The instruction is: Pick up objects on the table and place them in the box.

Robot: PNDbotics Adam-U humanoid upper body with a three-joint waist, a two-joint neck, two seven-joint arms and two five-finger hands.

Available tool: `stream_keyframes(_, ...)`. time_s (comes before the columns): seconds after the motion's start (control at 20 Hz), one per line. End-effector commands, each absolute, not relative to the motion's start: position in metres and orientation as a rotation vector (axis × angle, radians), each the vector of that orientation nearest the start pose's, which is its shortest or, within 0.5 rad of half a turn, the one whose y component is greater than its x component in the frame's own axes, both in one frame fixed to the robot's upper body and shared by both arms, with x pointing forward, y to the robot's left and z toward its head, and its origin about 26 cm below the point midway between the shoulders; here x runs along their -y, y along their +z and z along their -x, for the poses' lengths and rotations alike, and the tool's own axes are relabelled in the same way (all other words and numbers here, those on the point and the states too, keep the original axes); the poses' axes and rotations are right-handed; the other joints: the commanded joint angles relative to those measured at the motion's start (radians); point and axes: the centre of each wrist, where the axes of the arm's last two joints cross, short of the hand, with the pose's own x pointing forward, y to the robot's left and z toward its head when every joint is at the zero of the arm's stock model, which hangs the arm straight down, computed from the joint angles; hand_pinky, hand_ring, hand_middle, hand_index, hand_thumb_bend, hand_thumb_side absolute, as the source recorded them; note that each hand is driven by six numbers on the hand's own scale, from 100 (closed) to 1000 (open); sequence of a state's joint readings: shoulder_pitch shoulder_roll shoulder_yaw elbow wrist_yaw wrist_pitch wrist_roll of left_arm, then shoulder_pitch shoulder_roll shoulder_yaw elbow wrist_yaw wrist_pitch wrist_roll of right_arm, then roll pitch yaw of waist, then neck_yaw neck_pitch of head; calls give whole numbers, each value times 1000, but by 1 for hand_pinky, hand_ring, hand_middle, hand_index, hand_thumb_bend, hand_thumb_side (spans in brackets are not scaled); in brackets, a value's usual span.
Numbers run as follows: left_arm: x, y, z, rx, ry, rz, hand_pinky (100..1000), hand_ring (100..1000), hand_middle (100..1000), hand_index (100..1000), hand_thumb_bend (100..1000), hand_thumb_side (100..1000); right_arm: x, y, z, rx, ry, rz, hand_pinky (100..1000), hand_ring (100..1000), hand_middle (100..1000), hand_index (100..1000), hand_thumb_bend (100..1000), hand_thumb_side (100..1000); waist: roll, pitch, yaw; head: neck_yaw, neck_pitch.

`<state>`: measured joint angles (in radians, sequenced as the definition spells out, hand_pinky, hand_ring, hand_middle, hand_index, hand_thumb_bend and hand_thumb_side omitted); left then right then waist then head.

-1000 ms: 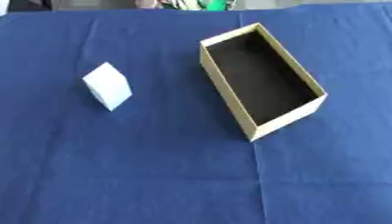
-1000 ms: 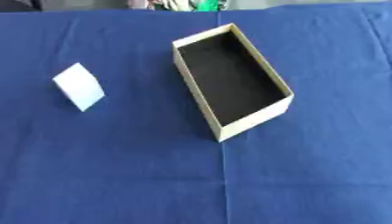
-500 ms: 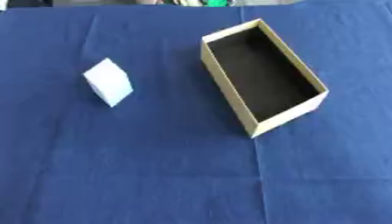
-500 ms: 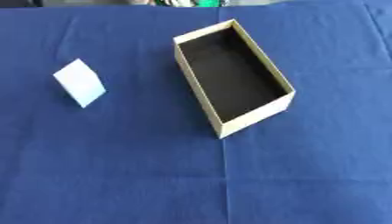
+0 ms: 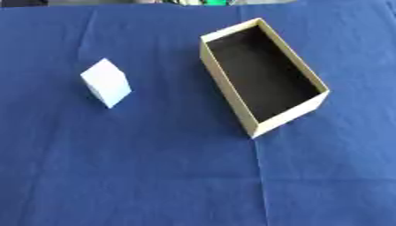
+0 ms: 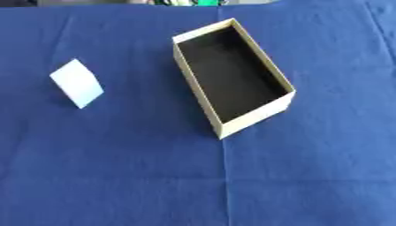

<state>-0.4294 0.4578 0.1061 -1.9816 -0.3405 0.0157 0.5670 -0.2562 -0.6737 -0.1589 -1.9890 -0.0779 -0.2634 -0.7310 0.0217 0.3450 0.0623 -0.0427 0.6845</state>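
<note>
The pale blue block sat on the blue cloth, left of centre, resting flat on one face with a corner turned toward you. It stood alone, nothing touching it, and well apart from the box. To its right you had the box, a long tan cardboard tray with a black inside, lying askew: its far short end pointed up toward the back edge of the table, its near short end swung out to the right. The box was open on top, and only dark floor showed inside it. Its near corner met a crease in the cloth that ran straight down toward you.

As for your hands, neither one showed in either eye view. No arm came in from the left side, none from the right, so how far the fingers were spread or curled could not be told from here, and nothing had hold of the block. Along the far edge a thin strip of clutter, some of it green, showed beyond the cloth.
</note>
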Motion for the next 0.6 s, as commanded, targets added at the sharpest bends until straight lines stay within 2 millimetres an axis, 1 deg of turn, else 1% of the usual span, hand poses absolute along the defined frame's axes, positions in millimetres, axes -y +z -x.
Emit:
stream_keyframes(0.05,-298,283,-303,-3142,48,1607,669,665,653,792,236,674,346,259,-283,-3355,324,-928,683,801,693,815,100,976,-7,-9,2,31,-6)
stream_keyframes(0.15,-303,298,-307,-2998,269,1827,673,690,674,817,288,691,346,260,-283,-3357,312,-927,683,801,693,814,100,976,-6,-13,4,37,-5)
stream_keyframes(0.2,-304,306,-310,-2912,401,1921,679,718,693,840,317,697,346,260,-283,-3357,307,-927,683,801,693,814,100,976,-6,-16,4,39,-2)
stream_keyframes(0.25,-306,315,-312,-2829,515,1997,679,721,696,843,321,699,346,260,-282,-3358,304,-927,682,801,693,814,100,976,-5,-17,5,41,1)
stream_keyframes(0.3,-306,323,-313,-2750,631,2058,686,742,714,861,333,718,346,261,-282,-3358,301,-927,682,801,693,814,100,976,-4,-19,5,44,4)
stream_keyframes(0.4,-307,336,-316,-2624,825,2137,701,777,745,890,329,733,346,261,-282,-3360,299,-926,683,801,693,814,100,976,-3,-22,5,49,9)
stream_keyframes(0.55,-306,352,-321,-2457,1135,2212,715,809,768,912,324,766,346,261,-283,-3366,290,-922,682,801,693,814,100,976,-1,-27,5,55,13)
stream_keyframes(0.6,-305,356,-322,-2414,1227,2227,727,824,778,915,344,806,346,261,-283,-3367,287,-921,682,801,693,814,100,976,0,-29,6,55,14)
